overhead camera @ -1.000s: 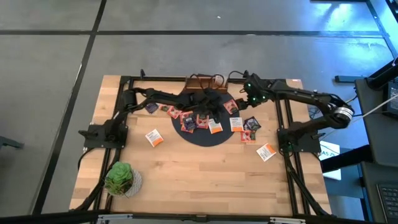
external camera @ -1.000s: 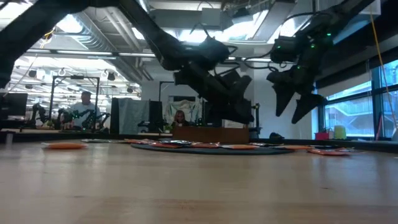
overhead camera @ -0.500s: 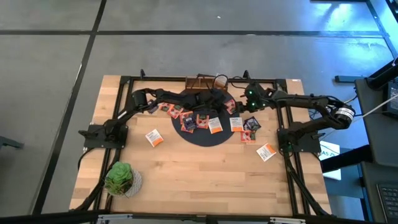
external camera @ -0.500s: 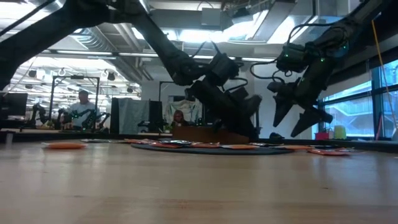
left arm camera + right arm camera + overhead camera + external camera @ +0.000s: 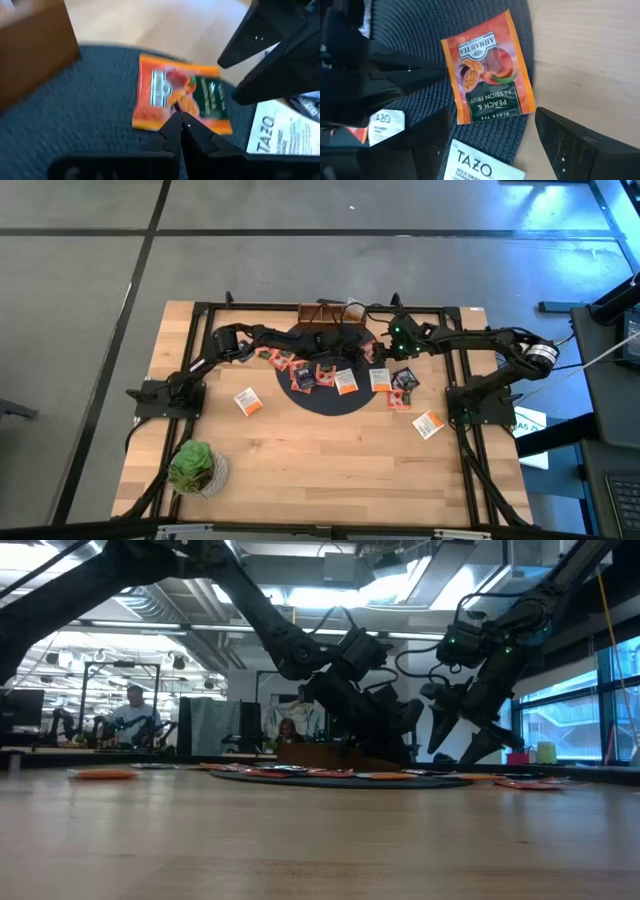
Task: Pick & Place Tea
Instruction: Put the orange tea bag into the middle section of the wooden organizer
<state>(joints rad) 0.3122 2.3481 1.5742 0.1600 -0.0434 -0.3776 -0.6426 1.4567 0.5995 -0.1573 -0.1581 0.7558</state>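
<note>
**Desk:** Entry, please. Where is the left tool?

**Operator:** I have the left gripper [image 5: 181, 117] low over the black round mat [image 5: 325, 402], at about 2 o'clock from the mat's centre in the high view. Its fingers are clenched together. The tips sit at the edge of an orange peach packet [image 5: 180, 95]. I cannot tell whether that edge is pinched between them or only touched.

**Desk:** And the packet itself?

**Operator:** It lies flat on the mat near the 2 o'clock rim, label up. A white Tazo packet [image 5: 480, 162] lies just beside it, partly on the mat.

**Desk:** Right tool?

**Operator:** The right gripper [image 5: 492, 114] hangs over the same packet with its fingers spread wide, one on each side and neither touching it. In my right wrist view the left arm's closed fingers point at the packet from the opposite side.

**Desk:** The rest of the tea?

**Operator:** Several packets are spread across the mat. Off it on the table [image 5: 330, 480], I log one orange-and-white packet [image 5: 248, 402] at 8 o'clock, another [image 5: 428, 423] at 4 o'clock, and dark packets [image 5: 403, 380] at 3 o'clock. A wooden box [image 5: 325, 311] stands at 12 o'clock and the green plant [image 5: 192, 465] is well apart at 8 o'clock.
</note>
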